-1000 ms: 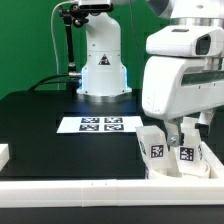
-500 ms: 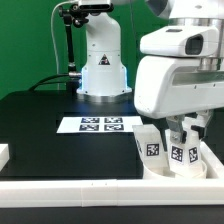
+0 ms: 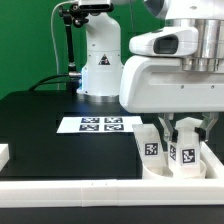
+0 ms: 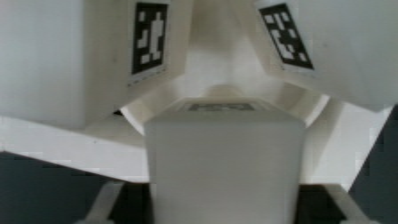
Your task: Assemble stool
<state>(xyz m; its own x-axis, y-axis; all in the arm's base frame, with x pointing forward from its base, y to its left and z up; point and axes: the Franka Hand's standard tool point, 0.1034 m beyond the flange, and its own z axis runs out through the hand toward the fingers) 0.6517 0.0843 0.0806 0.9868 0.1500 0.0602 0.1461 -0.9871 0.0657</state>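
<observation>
In the exterior view, the arm has kept its gripper over the seat. Its fingers clamp a tagged leg, with another leg just beside. Rigid, light and smooth, the leg suits gripping on flat sides.

We see white block legs bearing black-and-white square tags, a white round seat beneath them, a white marker board printed with black-and-white tags, a black table, a white border rail, a green backdrop, the white arm
</observation>
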